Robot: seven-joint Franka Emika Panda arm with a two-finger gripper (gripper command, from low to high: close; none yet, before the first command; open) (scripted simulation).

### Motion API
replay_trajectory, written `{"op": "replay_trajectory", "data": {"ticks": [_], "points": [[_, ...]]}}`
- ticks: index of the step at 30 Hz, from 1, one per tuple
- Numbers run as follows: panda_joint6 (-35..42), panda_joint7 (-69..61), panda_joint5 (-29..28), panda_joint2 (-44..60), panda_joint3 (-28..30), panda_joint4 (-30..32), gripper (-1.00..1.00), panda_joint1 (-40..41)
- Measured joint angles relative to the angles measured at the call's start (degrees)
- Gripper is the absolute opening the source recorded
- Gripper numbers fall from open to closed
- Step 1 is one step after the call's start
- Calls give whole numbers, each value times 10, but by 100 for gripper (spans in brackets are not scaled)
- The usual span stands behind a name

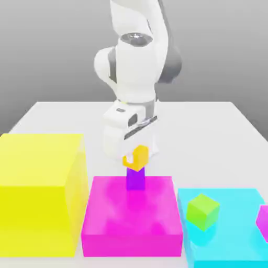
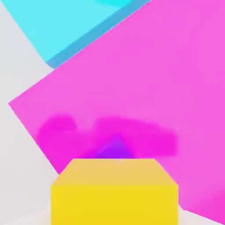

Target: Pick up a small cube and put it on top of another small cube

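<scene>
In the exterior view, the orange cube (image 1: 138, 157) is up at the lower end of the gripper (image 1: 140, 154), directly above the purple cube (image 1: 135, 179) as seen from there. It is turned relative to the purple cube, with a corner pointing down, and its lower part overlaps the purple cube's upper edge in the view; whether the two touch cannot be told. I cannot tell whether the gripper is clamped on the orange cube or has let go of it. The purple cube stands on the magenta block (image 1: 132, 212), near the edge of its top that lies toward the arm (image 1: 137, 68). In the hand view, the orange cube appears yellow and close to the camera, and only a corner of the purple cube peeks out from behind it, against darker patches on the magenta top. Towards the exterior view's left stands the large yellow block (image 1: 39, 193), taller than the magenta one. Towards the exterior view's right lies the cyan block (image 1: 235, 230), with the lime-green cube (image 1: 203, 212) over its top, turned at an angle. Another magenta piece (image 1: 263, 222) is cut off by the picture's edge on that side. The blocks are on a pale table (image 1: 199, 141).
</scene>
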State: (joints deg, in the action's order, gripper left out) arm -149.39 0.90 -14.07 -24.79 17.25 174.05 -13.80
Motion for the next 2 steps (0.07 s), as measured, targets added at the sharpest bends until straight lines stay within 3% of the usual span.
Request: {"op": "replay_trajectory", "data": {"ticks": [2], "points": [[0, 0, 0, 0, 0, 0, 100, 0]]}}
